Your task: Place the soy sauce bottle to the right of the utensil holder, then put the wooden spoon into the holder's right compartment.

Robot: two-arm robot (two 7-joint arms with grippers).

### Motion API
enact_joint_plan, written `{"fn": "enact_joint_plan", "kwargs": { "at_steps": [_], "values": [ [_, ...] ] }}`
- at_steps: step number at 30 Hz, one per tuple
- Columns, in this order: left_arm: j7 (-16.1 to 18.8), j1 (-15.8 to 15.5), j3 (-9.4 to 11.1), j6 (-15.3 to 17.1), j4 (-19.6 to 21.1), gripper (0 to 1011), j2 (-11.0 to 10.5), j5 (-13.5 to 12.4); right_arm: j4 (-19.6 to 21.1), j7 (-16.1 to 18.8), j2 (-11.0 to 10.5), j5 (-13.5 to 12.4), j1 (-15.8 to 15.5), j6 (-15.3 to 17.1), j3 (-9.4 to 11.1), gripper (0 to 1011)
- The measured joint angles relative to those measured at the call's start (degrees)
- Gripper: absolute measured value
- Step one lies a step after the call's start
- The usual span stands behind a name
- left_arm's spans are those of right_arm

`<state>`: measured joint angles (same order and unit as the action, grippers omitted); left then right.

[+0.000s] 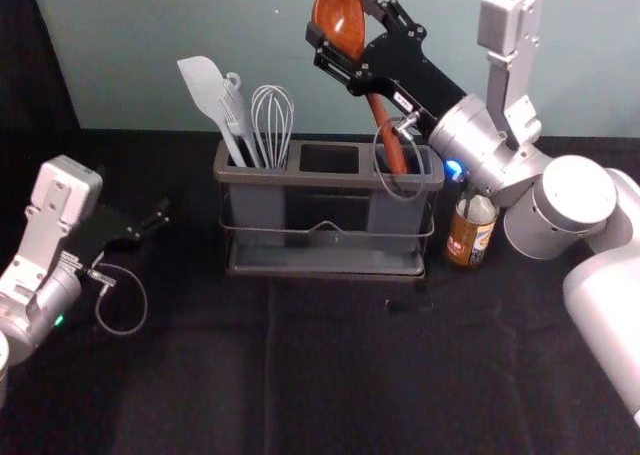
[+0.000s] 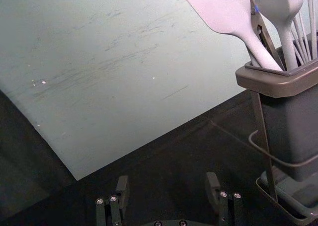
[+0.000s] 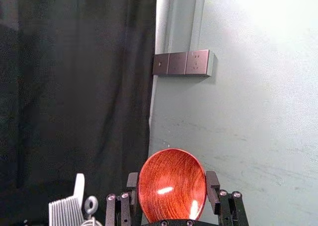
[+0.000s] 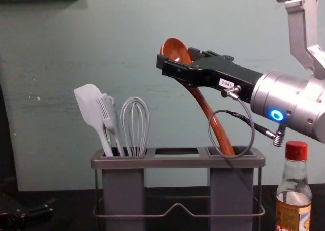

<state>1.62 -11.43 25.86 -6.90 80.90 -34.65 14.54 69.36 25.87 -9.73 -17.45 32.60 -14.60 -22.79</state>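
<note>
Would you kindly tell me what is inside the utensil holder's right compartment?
The wooden spoon reaches handle-first into the right compartment, with its bowl held above by the right claw. The handle's tip and the compartment's floor are hidden by the walls.

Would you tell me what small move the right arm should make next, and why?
Probably the right gripper should ease the wooden spoon downward: its handle enters the right compartment of the utensil holder, while the bowl, between the fingers, sits well above the rim.
</note>
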Motion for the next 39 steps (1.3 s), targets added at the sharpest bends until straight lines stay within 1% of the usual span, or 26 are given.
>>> {"fn": "enact_joint_plan", "kwargs": {
  "at_steps": [7,13,16,19,20,21,22,29,32,35,39],
  "values": [
    [0.0,0.0,0.0,0.0,0.0,1005,0.0,0.0,1.7,0.4,-0.9,0.0,-1.6,0.6,0.5,836],
    [0.0,0.0,0.0,0.0,0.0,1005,0.0,0.0,3.4,0.7,-1.9,-0.5,-3.1,1.3,1.1,836],
    [0.0,0.0,0.0,0.0,0.0,1005,0.0,0.0,5.0,0.7,-2.8,-0.9,-4.1,2.3,1.3,836],
    [0.0,0.0,0.0,0.0,0.0,1005,0.0,0.0,6.8,0.7,-3.8,-0.8,-5.1,3.8,1.3,836],
    [0.0,0.0,0.0,0.0,0.0,1005,0.0,0.0,7.9,0.7,-4.5,-0.7,-5.5,4.5,1.3,836],
    [0.0,0.0,0.0,0.0,0.0,1005,0.0,0.0,7.9,0.7,-4.5,-0.7,-5.5,4.5,1.3,836],
    [0.0,0.0,0.0,0.0,0.0,1005,0.0,0.0,9.2,0.7,-5.5,-0.6,-6.0,6.0,1.2,836],
    [0.0,0.0,0.0,0.0,0.0,1005,0.0,0.0,12.5,0.7,-8.1,-1.1,-7.1,10.9,1.3,836],
    [0.0,0.0,0.0,0.0,0.0,1005,0.0,0.0,14.0,0.7,-9.5,-2.0,-7.9,13.6,1.6,836],
    [0.0,0.0,0.0,0.0,0.0,1005,0.0,0.0,15.0,0.6,-10.4,-2.7,-8.6,15.1,1.8,836],
    [0.0,0.0,0.0,0.0,0.0,1005,0.0,0.0,15.4,0.4,-11.1,-3.6,-9.0,16.1,2.0,836]
  ]
}}
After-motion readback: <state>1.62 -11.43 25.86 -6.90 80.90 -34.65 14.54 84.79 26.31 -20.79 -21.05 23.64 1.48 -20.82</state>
